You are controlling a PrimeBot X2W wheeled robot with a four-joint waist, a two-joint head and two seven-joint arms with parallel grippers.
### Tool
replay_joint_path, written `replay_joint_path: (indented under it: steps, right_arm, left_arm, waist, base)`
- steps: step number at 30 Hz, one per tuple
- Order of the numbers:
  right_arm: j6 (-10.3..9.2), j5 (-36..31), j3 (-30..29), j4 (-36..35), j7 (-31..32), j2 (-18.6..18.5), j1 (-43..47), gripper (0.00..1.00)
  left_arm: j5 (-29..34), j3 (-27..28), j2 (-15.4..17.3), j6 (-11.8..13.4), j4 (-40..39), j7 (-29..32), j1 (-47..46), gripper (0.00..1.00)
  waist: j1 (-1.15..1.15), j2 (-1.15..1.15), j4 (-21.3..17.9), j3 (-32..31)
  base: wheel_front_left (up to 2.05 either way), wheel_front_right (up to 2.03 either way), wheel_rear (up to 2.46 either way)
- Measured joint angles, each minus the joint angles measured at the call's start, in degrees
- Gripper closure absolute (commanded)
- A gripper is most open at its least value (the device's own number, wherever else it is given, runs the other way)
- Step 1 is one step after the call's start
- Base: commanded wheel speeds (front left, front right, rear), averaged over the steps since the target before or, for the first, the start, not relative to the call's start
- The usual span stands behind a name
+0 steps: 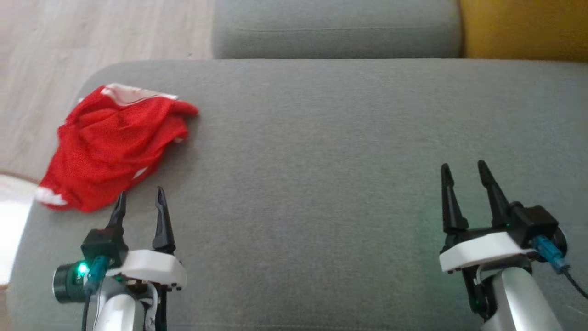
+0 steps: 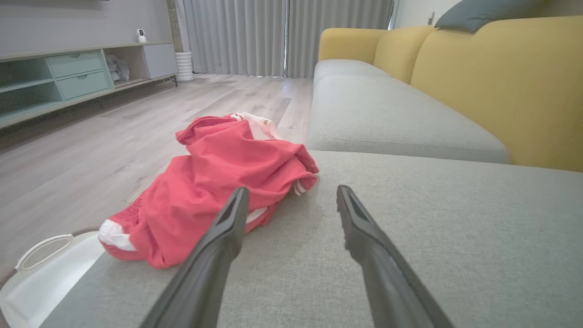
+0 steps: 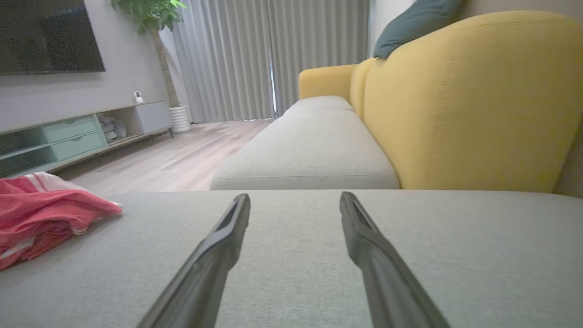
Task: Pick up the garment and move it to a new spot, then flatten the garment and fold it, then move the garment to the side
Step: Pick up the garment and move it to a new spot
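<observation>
A red mesh garment [image 1: 112, 145] with white trim lies crumpled at the left end of the grey couch seat [image 1: 321, 161], partly over its left edge. My left gripper [image 1: 141, 196] stands open just in front of the garment's near edge, its fingertips almost at the cloth, nothing between them. In the left wrist view the garment [image 2: 218, 182] lies ahead and to the left of the open fingers [image 2: 227, 228]. My right gripper [image 1: 464, 171] is open over bare cushion at the right, far from the garment [image 3: 41, 214], which lies at the left edge of the right wrist view.
A second grey seat cushion [image 1: 335, 27] lies beyond, with the yellow couch back [image 1: 523, 27] at the far right. Wooden floor [image 1: 69, 41] runs along the left. A white basket [image 2: 41, 273] stands on the floor below the seat's left end. A TV cabinet [image 2: 68, 77] lines the left wall.
</observation>
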Motion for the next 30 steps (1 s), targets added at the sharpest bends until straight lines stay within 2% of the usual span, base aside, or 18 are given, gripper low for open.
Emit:
replay_joint_path:
  steps: [10,21,24,30]
  right_arm:
    - [0.00,1.0,3.5,0.3,0.0,-0.1,-1.2,0.00]
    - [0.00,0.9,6.1,1.2,0.0,-0.1,-1.8,0.00]
    - [0.00,0.9,7.2,1.3,0.0,-0.1,-2.7,0.00]
    - [0.00,0.9,7.9,1.4,0.0,-0.1,-3.5,0.00]
  left_arm:
    - [-0.5,0.6,0.0,-0.1,-0.1,0.0,-0.1,0.00]
    - [-1.6,4.2,0.1,-0.1,0.4,0.0,0.0,0.00]
    - [-2.1,5.2,0.0,-0.1,0.8,0.0,0.2,0.00]
    - [-2.6,5.9,0.0,-0.4,0.8,0.0,0.4,0.00]
  waist:
    - [0.00,0.00,9.6,0.7]
    - [0.00,0.00,20.9,2.0]
    - [0.00,0.00,23.2,2.3]
    - [0.00,0.00,24.9,2.9]
  base:
    - [0.00,0.00,0.00]
    - [0.00,0.00,0.00]
    - [0.00,0.00,0.00]
    - [0.00,0.00,0.00]
